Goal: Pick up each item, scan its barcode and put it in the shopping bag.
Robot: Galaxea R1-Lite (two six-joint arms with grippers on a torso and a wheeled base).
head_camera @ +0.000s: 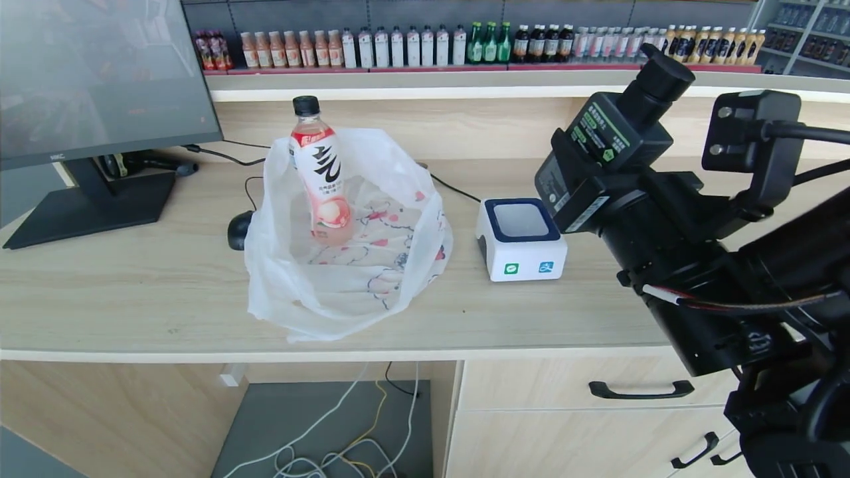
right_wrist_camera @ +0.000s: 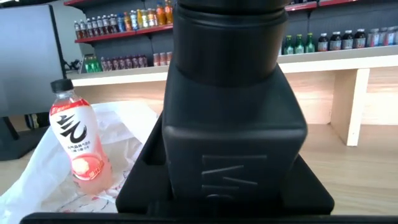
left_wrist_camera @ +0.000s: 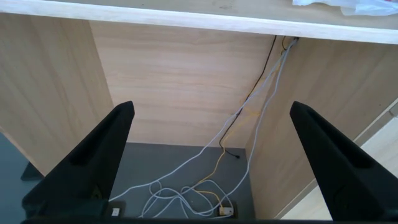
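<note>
**Right tool (head_camera: 584, 192) clamped on black bottle (head_camera: 614, 136) beside scanner (head_camera: 521, 239); left tool (left_wrist_camera: 211, 162) released, in front of desk (head_camera: 133, 299)**

Left tool: fingers (left_wrist_camera: 93, 168) spread wide with nothing between them. It sits in front of the desk edge and faces the open bay under the top. Loose cables (left_wrist_camera: 186, 193) lie on the floor there.

Desk top, left to right:
- Monitor (head_camera: 99, 73) on its stand at far left, screen dark.
- Black mouse (head_camera: 238, 230) just beside the bag's left side, partly hidden behind it.
- Shopping bag (head_camera: 345, 265): thin white plastic, mid-desk, mouth open upward.
- Pink drink bottle (head_camera: 322, 179) stands inside the bag. Black cap is up, the bottle is slightly tilted, and its neck and shoulder stick out above the bag's rim.
- Scanner: white box with a dark-rimmed window facing up. It is just right of the bag and not touching it.
- Black bottle: held in the right tool, off the desk, at the scanner's right. It is tilted, with the cap pointing up and away and the green labels toward the head camera. Cannot tell whether its lower end hangs over the scanner window or beside it.

In the right wrist view the black bottle sits tight between the jaws. The pink drink bottle and the bag are beyond it.

Behind the desk, a shelf (head_camera: 465, 43) of bottled drinks runs along the back wall. Drawers (head_camera: 641, 388) with black handles are under the right side of the desk.
</note>
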